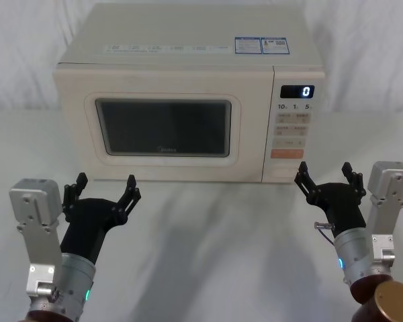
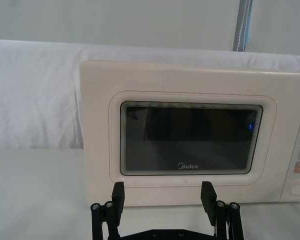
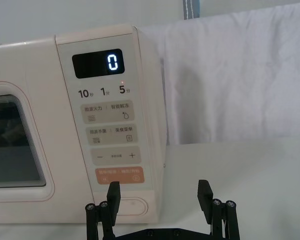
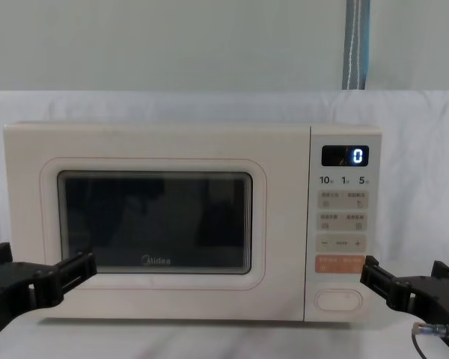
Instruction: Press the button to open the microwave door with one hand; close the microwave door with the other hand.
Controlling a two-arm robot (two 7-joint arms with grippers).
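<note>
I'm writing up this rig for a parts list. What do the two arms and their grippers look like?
Both match: a black fork-like left gripper and right gripper, each with two thin fingers on a black body, a light grey boxy module with screws beside it, and a rounded grey arm segment carrying a small green-blue light. The right arm also has a thin looping cable and a brown rounded joint.

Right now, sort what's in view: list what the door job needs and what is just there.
Needed:
button, low on the control panel
microwave door, shut
right gripper, open, near the button
left gripper, open, before the door

Just there:
orange key
digital display reading 0
white cloth behind
</note>
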